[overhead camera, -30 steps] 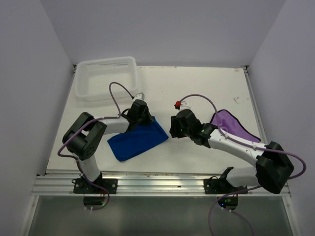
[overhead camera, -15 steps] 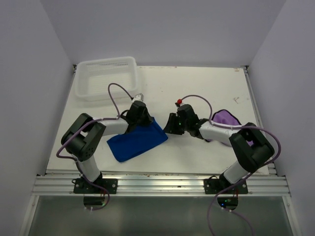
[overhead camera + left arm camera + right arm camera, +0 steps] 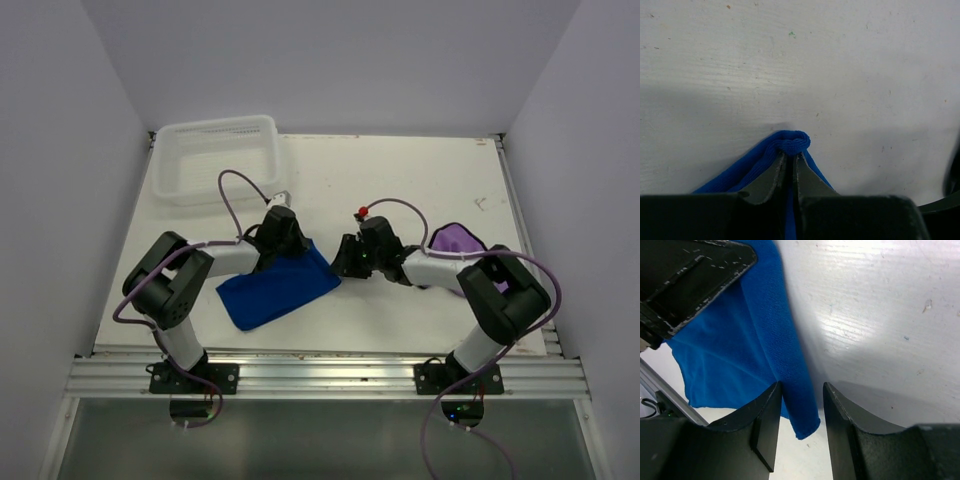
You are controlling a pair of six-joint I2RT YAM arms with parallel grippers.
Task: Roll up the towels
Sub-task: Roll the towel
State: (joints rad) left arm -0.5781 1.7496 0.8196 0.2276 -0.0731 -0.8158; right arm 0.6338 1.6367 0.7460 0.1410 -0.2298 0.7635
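Blue towel (image 3: 278,287) lies spread out, a bit rumpled, on the white surface (image 3: 400,175), near-left of the middle, between the two arms. Left claw (image 3: 790,158) is clamped together on a bunched fold at the towel's far edge; the left wrist view shows blue cloth pinched between the tips and bulging just past them, resting on the surface. Right claw (image 3: 800,405) is at the towel's right-hand corner with its jaws apart. The towel's side edge and corner run down through the gap, close to one jaw and clear of the other, so the cloth is not gripped on this side. In the top view the two claws sit close together, nearly facing each other across that corner. Purple towel (image 3: 452,240) is on the right side of the surface, well apart from the blue one, partly hidden behind the right arm, not touched by either claw. White mesh basket (image 3: 214,127) stands at the far left corner, apart from both towels.
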